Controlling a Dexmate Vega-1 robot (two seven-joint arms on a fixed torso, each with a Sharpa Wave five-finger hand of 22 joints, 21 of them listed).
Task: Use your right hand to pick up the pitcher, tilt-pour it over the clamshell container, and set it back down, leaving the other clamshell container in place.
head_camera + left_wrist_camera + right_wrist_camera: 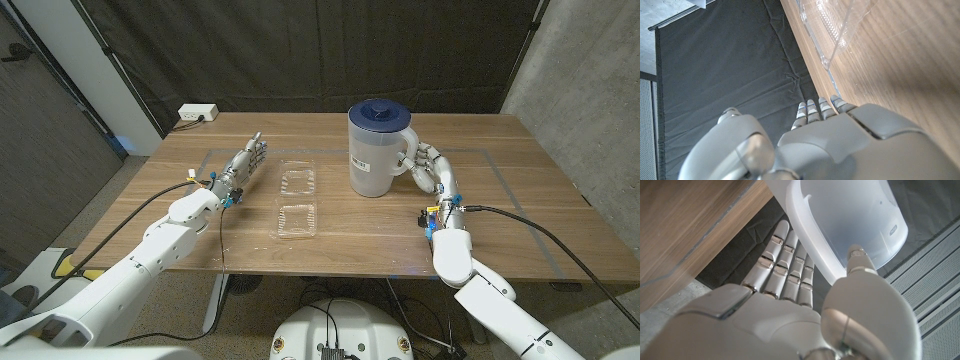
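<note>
Dark cloth hangs behind the wooden bench (520,190), with a white power strip (197,113) at its far left corner. On the bench stands the pitcher (376,150), upright, translucent white with a dark blue lid and a handle on its right side. The right hand (430,170) stands just beside that handle, its fingers (782,262) partly curled and together along the handle's outer side and the thumb on the near side; a closed grip is not visible. Left of the pitcher lie two clear clamshell containers, the far one (297,179) and the near one (296,219). The left hand (240,165) lies further left, fingers extended, holding nothing.
</note>
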